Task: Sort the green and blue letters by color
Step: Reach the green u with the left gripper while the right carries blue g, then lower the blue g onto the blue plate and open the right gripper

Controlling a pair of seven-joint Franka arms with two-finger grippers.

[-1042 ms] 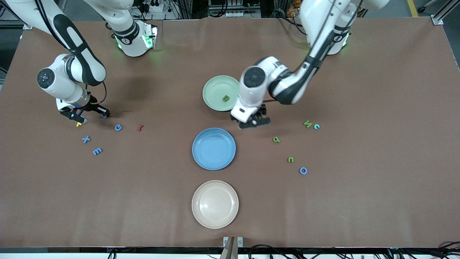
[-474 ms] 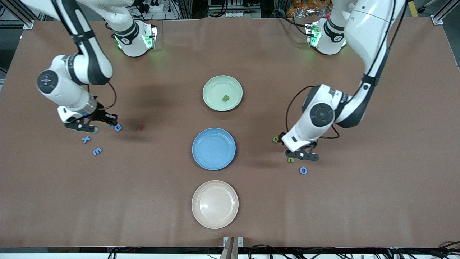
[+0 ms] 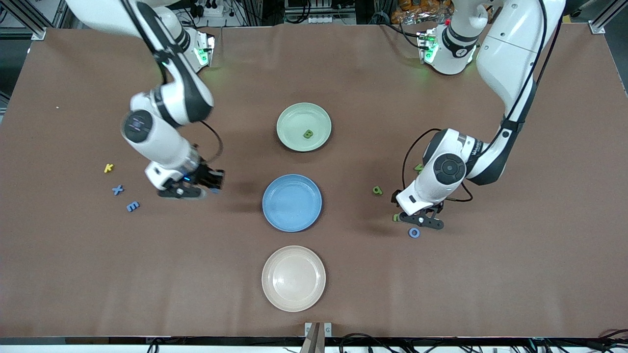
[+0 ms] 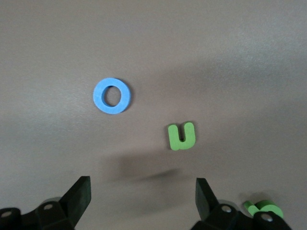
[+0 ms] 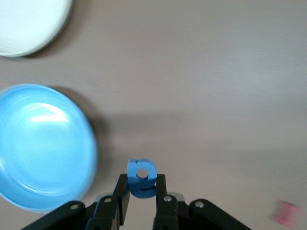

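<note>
Front view takes in a wide brown desk with cables, power strips and metal framing along the edge where the two arm bases stand. Three plates sit in a line down the middle: a green plate farthest from the front camera with a green letter B lying in it, a blue plate next, and a cream plate nearest. Toward the right arm's end lie a yellow k, a blue x and a blue m. The right tool is over the desk beside the blue plate, and what it grips is hard to make out here. Right wrist view settles it: the fingers are pinched narrow on a blue letter, with the blue plate's rim just beside it, part of the cream plate at one corner, and a blurred pink-red bit at the frame's edge. Toward the left arm's end, the left tool hangs low over a green u and a blue O, with a green a farther from the front camera and another green letter half hidden by the arm. Left wrist view shows that tool spread wide and empty, its fingers standing well apart above the desk, the ring and the u lying apart from each other, clear of both fingers.
</note>
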